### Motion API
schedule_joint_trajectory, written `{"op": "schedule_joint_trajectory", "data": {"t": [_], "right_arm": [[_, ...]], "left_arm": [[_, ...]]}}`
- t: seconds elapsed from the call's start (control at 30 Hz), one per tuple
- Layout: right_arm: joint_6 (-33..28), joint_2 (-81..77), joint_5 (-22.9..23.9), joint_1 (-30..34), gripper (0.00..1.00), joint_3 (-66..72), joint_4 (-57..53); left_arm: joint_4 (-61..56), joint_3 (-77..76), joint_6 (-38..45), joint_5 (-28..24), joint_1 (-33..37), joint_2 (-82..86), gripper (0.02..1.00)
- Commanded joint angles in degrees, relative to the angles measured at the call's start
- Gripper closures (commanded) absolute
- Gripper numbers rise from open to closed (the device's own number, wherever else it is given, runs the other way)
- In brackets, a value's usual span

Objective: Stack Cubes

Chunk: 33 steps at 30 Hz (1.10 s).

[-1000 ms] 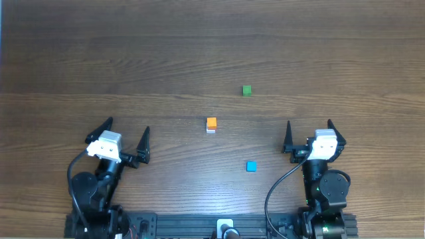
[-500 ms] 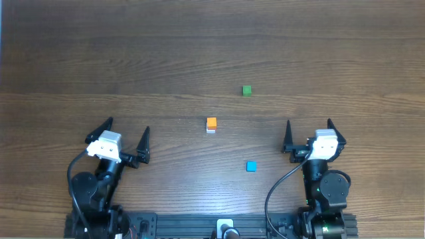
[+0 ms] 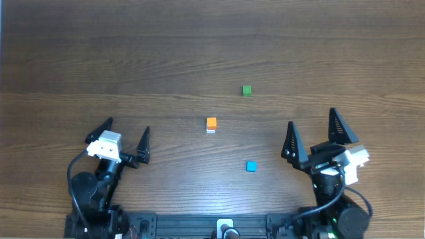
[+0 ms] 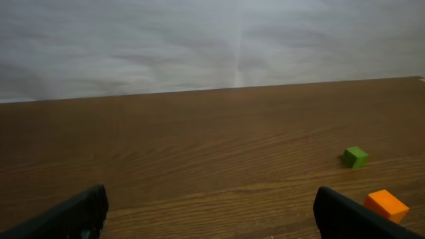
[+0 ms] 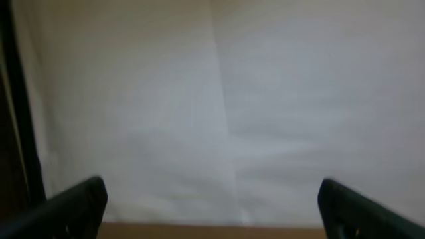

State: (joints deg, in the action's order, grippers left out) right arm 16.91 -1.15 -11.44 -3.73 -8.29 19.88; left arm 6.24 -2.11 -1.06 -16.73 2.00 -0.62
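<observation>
Table (image 3: 133,53): you are working over dark wood grain, with both arms sitting close to their bases.

Left gripper (image 3: 127,126): it is hanging over the left side of the table. Its fingers are spread wide and are holding nothing. It is well apart from every cube. Its wrist camera is looking low across the boards.

Right gripper (image 3: 311,119): it is hanging over the right side of the table, angled a little toward the middle. Its fingers are also spread wide, with nothing between them. Its wrist camera is facing a white wall (image 5: 219,99), with only a thin strip of table showing at the frame edge.

Green cube (image 3: 247,90): it is sitting alone, farthest from the bases and a little right of centre. In the left wrist view it is lying flat on the wood, beyond the orange one.

Orange cube (image 3: 211,122): it is sitting near the centre of the table, between the two arms.

White cube (image 3: 210,130): it is showing as a pale sliver at the orange cube's near edge, touching it. It is looking as though it is lying underneath, though you cannot tell for certain from above.

Blue cube (image 3: 251,166): it is sitting on the bare wood nearest the bases. It is closer to the right gripper than to the left one, and neither is touching it.
</observation>
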Motion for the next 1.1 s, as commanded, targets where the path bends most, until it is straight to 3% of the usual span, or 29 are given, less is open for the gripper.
{"op": "schedule_joint_trajectory", "data": {"t": [0.03, 0.17, 0.2, 0.3, 0.67, 0.77, 1.1], "right_arm": [[-3.0, -4.5, -4.0, 0.3, 0.007, -14.1, -8.8], [-6.8, -13.2, -5.8, 0.3, 0.007, -27.1, -19.9], [-7.6, -22.2, -6.8, 0.3, 0.007, -37.8, -28.8], [-8.4, -31.8, -7.9, 0.3, 0.007, -47.9, -36.9], [-8.4, -66.5, -7.5, -1.0, 0.007, -75.4, -59.9], [-8.4, -74.1, -5.6, -3.0, 0.007, -79.0, -62.2], [-5.5, -92.6, 8.0, -13.9, 0.009, -82.1, -67.1]], "left_arm": [[-0.2, 0.3, 0.7, -0.6, -0.2, 0.5, 0.018], [-0.2, 0.3, 0.7, -0.6, -0.2, 0.5, 0.02], [-0.2, 0.3, 0.7, -0.6, -0.2, 0.5, 0.018], [-0.2, 0.3, 0.7, -0.6, -0.2, 0.5, 0.018], [-0.2, 0.3, 0.7, -0.6, -0.2, 0.5, 0.018], [-0.2, 0.3, 0.7, -0.6, -0.2, 0.5, 0.018], [-0.2, 0.3, 0.7, -0.6, -0.2, 0.5, 0.02]]}}
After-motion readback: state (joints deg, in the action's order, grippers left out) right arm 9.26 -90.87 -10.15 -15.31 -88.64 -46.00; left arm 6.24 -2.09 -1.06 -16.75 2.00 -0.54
